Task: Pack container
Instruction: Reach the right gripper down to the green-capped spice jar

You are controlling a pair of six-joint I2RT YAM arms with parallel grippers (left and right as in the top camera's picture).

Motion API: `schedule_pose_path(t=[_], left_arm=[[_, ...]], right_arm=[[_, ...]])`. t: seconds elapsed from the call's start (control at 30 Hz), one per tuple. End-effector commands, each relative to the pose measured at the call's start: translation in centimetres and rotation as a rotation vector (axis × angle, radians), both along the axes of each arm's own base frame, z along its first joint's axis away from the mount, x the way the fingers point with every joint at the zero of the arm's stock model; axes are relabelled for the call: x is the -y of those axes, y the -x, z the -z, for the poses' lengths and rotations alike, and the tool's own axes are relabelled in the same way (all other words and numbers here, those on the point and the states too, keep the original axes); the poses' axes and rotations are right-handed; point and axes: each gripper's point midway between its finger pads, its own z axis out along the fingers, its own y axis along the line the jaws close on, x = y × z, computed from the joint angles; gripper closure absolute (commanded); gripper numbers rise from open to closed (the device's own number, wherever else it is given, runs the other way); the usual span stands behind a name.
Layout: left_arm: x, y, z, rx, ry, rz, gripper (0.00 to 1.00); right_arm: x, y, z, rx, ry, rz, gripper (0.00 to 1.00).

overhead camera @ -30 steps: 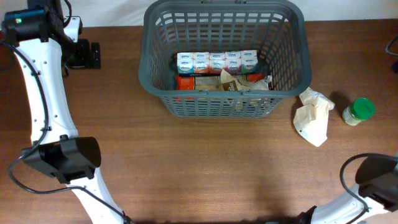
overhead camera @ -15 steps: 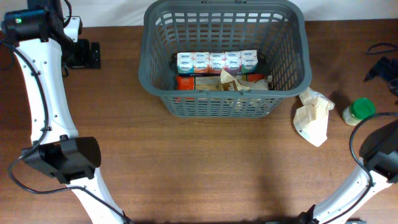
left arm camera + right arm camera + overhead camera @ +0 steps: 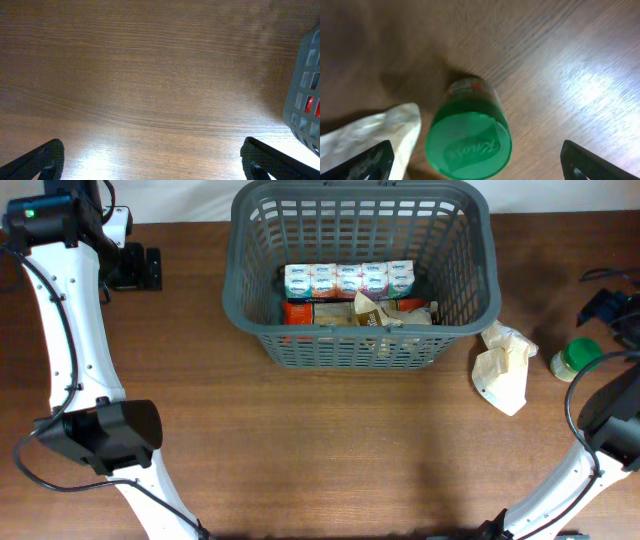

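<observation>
Right wrist, hand [image 3: 475, 152] spread above green-lidded jar [image 3: 468, 142] (crumpled bag [image 3: 365, 135] beside)

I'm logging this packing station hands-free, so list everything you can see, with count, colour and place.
basket: one, dark grey, far middle of the table
cartons: about five, white with blue print, in a row inside the basket
pack: one, red, inside the basket beside the cartons
paper packet: one, tan, crumpled, inside the basket
bag: one, cream, crumpled, on the table right of the basket
jar: one, green lid, right of the bag
left hand: black, open, over the table left of the basket
right hand: black, open, above the jar
</observation>
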Motion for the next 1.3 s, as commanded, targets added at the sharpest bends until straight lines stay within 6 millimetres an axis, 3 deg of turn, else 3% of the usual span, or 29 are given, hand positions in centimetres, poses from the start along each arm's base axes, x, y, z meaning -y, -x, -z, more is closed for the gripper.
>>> schedule_pose_path(t=[0.0, 0.33, 0.9, 1.13, 1.27], left_arm=[[-0.3, 0.0, 0.3, -0.007, 0.002, -0.018, 0.01], [-0.3, 0.0, 0.3, -0.007, 0.002, -0.018, 0.01], [-0.3, 0.0, 0.3, -0.007, 0.002, -0.019, 0.01], [-0.3, 0.0, 0.3, -0.007, 0.002, -0.019, 0.01], [-0.3, 0.0, 0.3, -0.007, 0.002, -0.018, 0.01]], right_arm=[[-0.8, 0.9, 2.8, -0.058, -0.023, 0.019, 0.01], [-1.9, 1.3, 7.1, -0.053, -0.072, 0.017, 0.01], [-2.0, 1.4, 8.6, -0.047, -0.070, 0.052, 0.06], [-2.0, 1.4, 8.8, -0.047, -0.069, 0.051, 0.15], [-2.0, 1.4, 8.8, -0.048, -0.070, 0.051, 0.30]])
